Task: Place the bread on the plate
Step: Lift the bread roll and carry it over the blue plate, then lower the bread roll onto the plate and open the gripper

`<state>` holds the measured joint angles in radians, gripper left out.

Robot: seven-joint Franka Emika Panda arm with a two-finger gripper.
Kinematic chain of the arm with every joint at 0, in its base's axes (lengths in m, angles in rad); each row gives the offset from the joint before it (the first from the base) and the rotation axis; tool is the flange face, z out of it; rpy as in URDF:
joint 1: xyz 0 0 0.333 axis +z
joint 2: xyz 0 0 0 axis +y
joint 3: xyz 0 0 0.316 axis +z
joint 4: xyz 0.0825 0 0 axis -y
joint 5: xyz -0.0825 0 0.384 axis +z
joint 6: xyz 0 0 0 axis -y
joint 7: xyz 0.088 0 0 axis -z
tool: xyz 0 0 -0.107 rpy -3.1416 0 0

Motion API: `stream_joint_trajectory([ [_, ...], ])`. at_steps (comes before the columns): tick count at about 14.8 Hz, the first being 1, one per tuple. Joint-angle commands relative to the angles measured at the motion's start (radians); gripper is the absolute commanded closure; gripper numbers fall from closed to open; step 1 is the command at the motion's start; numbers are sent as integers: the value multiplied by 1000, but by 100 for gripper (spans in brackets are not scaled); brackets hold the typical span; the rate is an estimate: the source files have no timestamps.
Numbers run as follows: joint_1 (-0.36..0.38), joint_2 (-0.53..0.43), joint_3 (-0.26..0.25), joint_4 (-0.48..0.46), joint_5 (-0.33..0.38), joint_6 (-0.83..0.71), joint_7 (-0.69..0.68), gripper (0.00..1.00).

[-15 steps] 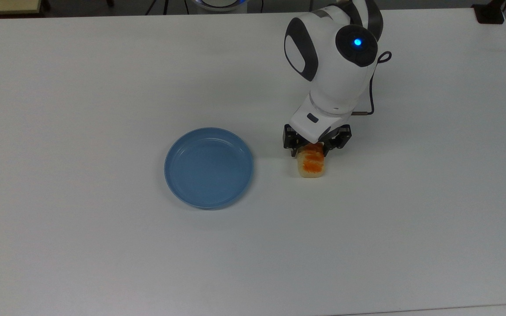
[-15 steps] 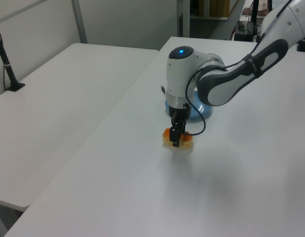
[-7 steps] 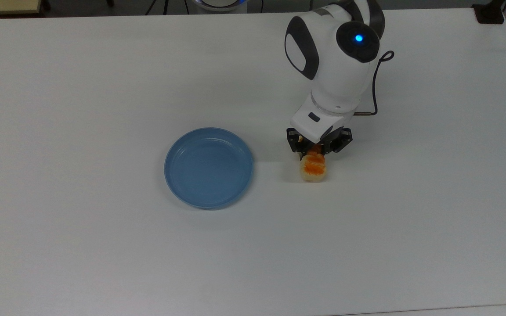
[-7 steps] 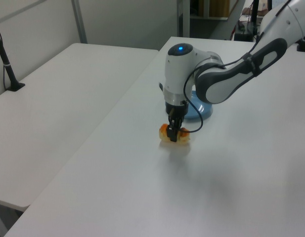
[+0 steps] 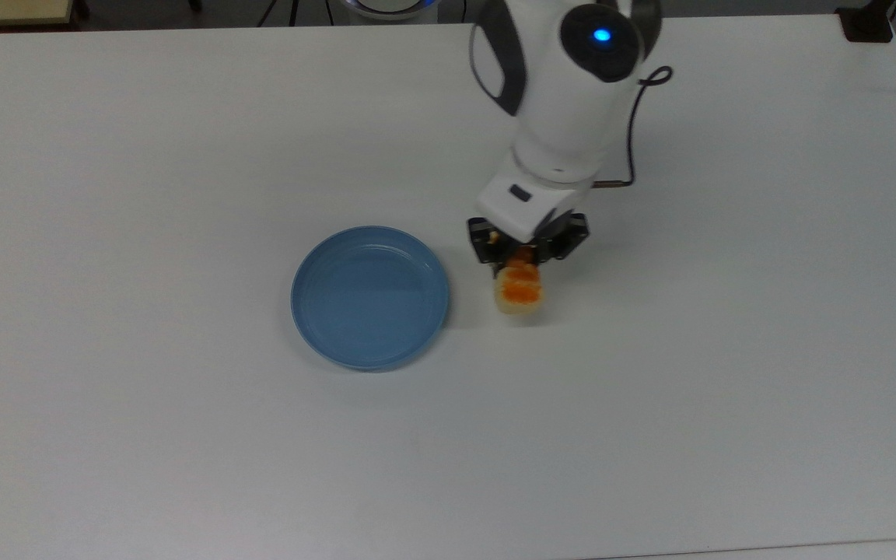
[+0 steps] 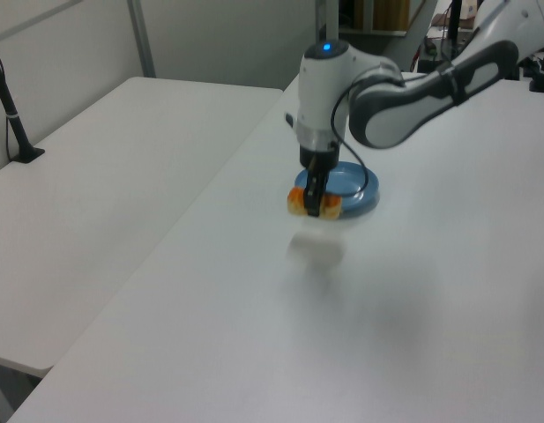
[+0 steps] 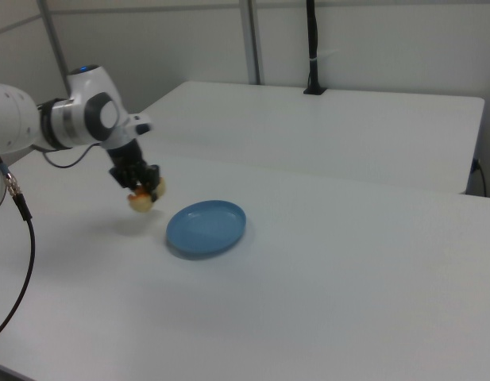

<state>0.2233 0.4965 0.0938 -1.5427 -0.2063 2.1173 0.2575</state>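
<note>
Jaws clamped on the bread, lifted off the desk, shadow beneath in the left view. Hung just beside the blue plate, off its rim on the top view's right. Long axis pointed away from arm.
</note>
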Motion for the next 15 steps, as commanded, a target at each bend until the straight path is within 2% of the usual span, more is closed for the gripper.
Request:
stream_joint_trajectory([
  [1,-105,-50,-31,9,1,-74,-165,60],
  [4,-136,-61,-68,6,2,-94,-241,60],
  [6,-160,-56,-71,-2,-1,-93,-251,60],
  [9,-160,-36,-69,-36,-1,-63,-235,60],
  [15,-168,19,-68,-40,-8,42,-215,59],
])
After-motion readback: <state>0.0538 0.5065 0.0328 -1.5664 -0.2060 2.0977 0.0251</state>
